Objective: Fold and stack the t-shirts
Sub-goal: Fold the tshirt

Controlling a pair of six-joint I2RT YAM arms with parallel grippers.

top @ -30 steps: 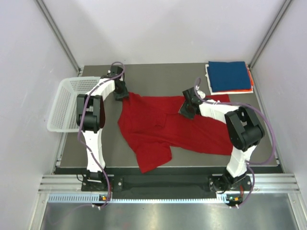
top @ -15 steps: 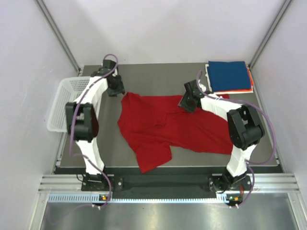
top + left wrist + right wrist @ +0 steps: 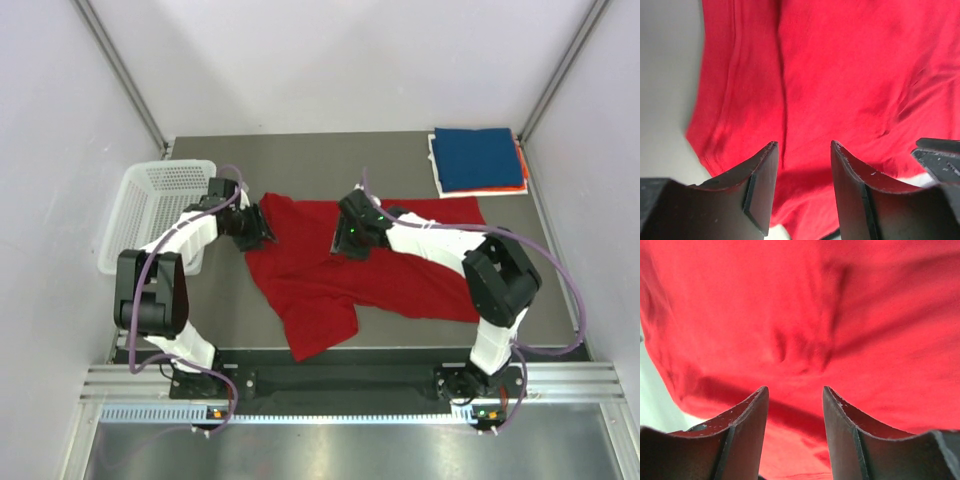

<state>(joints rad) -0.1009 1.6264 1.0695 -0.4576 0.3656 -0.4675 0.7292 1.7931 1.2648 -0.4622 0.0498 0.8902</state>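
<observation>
A large red t-shirt (image 3: pixel 390 270) lies spread and creased across the middle of the table. Folded t-shirts are stacked at the back right: a dark blue one (image 3: pixel 478 158) on top, an orange edge (image 3: pixel 523 172) and a white edge (image 3: pixel 440 183) beneath. My left gripper (image 3: pixel 262 230) hangs over the red shirt's left edge. In the left wrist view the left gripper (image 3: pixel 802 146) is open, red cloth (image 3: pixel 840 75) below its jaws. My right gripper (image 3: pixel 345 242) is over the shirt's middle. In the right wrist view the right gripper (image 3: pixel 795 390) is open above red cloth (image 3: pixel 805 305), holding nothing.
A white mesh basket (image 3: pixel 150 205) stands at the table's left edge, close to the left arm's elbow. Grey table (image 3: pixel 330 165) shows behind the shirt. Pale walls close in the table on both sides and at the back.
The left gripper has swung from the table's back left corner toward me to the shirt's left edge. The right gripper has moved left to the shirt's middle. Both jaws have widened.
</observation>
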